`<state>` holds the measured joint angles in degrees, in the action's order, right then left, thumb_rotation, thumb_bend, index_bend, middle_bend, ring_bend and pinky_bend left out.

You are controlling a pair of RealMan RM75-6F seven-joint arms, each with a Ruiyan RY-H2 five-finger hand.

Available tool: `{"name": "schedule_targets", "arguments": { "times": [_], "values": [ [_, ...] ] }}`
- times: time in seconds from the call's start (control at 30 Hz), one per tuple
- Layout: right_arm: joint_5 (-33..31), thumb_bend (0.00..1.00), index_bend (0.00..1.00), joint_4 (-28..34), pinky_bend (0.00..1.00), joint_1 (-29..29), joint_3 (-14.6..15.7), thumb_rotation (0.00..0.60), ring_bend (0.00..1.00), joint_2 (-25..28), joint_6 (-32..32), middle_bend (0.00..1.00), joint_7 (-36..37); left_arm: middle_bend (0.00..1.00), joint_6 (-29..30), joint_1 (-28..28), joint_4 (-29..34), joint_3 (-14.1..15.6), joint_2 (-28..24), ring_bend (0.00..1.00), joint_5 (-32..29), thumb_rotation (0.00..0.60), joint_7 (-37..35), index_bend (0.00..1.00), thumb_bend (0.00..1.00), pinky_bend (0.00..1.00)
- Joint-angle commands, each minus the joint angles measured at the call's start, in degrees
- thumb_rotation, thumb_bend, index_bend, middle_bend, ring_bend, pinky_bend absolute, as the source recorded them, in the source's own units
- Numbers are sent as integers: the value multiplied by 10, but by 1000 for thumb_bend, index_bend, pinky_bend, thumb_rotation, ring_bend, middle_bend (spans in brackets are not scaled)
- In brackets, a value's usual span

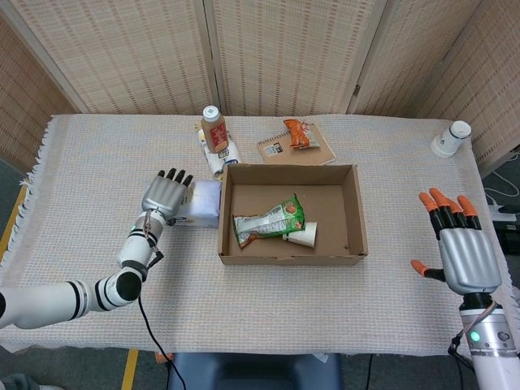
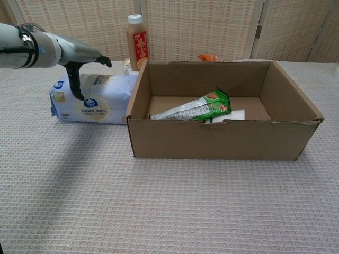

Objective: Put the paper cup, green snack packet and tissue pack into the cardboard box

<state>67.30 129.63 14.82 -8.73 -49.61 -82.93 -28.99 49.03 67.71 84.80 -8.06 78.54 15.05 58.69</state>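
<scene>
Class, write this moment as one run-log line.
left hand: over tissue pack, grip unclear | right hand: open, idle | cardboard box: holds green snack packet, paper cup | remaining: tissue pack

Silver left hand (image 1: 165,194) black-tipped, right hand (image 1: 461,253) orange-tipped, white arms

Woven cream tablecloth (image 1: 97,162), beige rattan screen panels (image 1: 284,49) behind, grey floor (image 1: 12,183)

I see the table (image 1: 97,244) under a woven cloth. On it lie the cardboard box (image 1: 355,213), the tissue pack (image 1: 203,205) beside it, a bottle (image 1: 214,128), a notebook (image 1: 321,150) and a white cup (image 1: 449,140).
</scene>
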Motion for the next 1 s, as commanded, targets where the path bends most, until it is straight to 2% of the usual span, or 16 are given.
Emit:
{"name": "schedule_targets", "arguments": {
  "times": [0.03,0.33,0.4,0.47,0.5,0.6,0.7,0.87,1.0],
  "values": [
    [-4,73,62,-2,0,1,-1,600,0,-2,1,0,-1,0,-12,6,-19,9,8,0,-13,600,-13,0,161,156],
    [-11,73,59,-6,0,5,0,600,0,-7,5,0,-7,1,-26,10,-68,24,43,1,-16,600,-45,0,167,194],
    [-12,73,59,-6,0,5,1,600,0,-8,5,0,-8,57,-22,7,-78,25,52,64,-8,600,-55,0,177,263],
    [-14,73,59,-8,0,6,0,600,0,-8,4,0,-8,168,-15,5,-85,25,58,175,4,600,-65,10,196,370],
    [-15,73,59,-8,0,6,0,600,0,-8,5,0,-8,238,-12,3,-87,25,60,237,10,600,-70,50,209,435],
    [-14,74,58,-7,0,6,0,600,0,-8,6,0,-3,478,-7,-2,-92,27,63,440,24,600,-80,290,253,633],
    [-12,74,58,-8,0,6,1,600,0,-7,5,0,-4,629,-1,-7,-93,29,60,570,34,600,-86,446,294,744],
    [-16,73,58,-8,0,6,1,600,0,-8,5,0,-6,760,16,-13,-82,28,43,680,57,600,-95,618,345,822],
    [-18,73,57,-8,0,7,1,600,0,-9,5,0,-7,798,23,-12,-62,25,17,711,62,600,-91,660,356,846]
  ]
}}
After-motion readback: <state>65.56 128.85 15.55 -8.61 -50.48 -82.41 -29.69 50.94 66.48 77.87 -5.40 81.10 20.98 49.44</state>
